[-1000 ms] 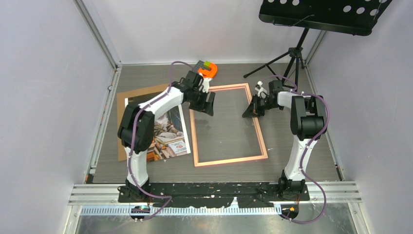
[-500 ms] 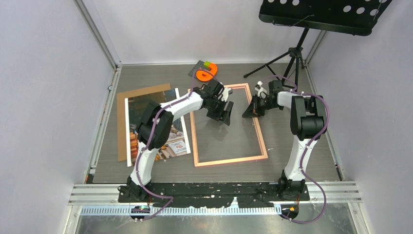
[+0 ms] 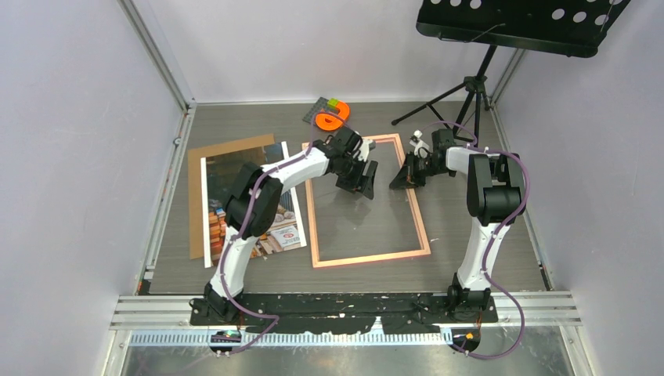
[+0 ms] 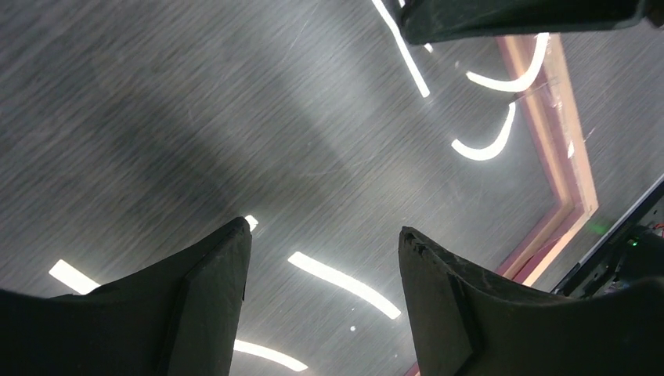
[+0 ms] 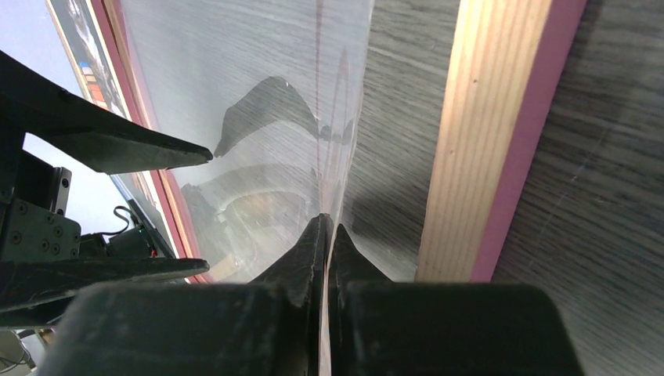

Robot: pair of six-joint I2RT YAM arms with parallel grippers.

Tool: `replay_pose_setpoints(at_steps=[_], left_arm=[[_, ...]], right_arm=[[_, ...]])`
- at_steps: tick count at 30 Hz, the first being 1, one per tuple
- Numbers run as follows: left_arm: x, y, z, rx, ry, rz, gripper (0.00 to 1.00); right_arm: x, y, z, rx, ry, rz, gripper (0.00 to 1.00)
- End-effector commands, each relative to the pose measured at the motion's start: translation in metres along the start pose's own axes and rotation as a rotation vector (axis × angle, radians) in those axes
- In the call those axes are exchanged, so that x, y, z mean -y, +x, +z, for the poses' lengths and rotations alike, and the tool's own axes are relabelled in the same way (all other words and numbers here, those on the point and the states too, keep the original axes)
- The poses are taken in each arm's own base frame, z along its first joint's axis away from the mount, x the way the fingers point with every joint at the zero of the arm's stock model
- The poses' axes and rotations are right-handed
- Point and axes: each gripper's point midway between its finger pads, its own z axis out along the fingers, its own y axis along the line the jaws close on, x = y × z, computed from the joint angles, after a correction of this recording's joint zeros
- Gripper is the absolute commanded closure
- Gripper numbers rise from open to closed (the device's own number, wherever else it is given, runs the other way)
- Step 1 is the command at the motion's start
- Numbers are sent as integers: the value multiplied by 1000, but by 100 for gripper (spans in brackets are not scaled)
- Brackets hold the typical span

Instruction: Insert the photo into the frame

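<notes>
Pink frame (image 3: pixel 368 258), its clear pane (image 5: pixel 258 102) pinched by right gripper (image 5: pixel 325 223)

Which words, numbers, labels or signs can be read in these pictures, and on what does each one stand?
No text can be read in any view.
Large paper print of a cat on books: a small red and white mark near its near right corner, too small to read.
Dark card with coloured squares at the back: too small to read.

photo (image 3: pixel 286 227) on board (image 3: pixel 205 157) | board left of frame (image 3: pixel 368 257) | left gripper (image 3: pixel 362 184) over frame
</notes>
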Motion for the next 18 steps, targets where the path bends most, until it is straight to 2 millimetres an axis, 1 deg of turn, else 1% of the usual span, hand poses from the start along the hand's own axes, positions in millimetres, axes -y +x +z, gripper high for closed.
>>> replay_pose_setpoints(at_steps=[1, 11, 18], left_arm=[[27, -29, 0, 74, 74, 35, 32], [41, -30, 19, 41, 140, 0, 32], [40, -24, 27, 23, 143, -23, 32]], right_arm=[[5, 3, 3, -13, 59, -21, 94], [5, 4, 3, -14, 59, -20, 94], [5, 3, 3, -13, 60, -21, 94]])
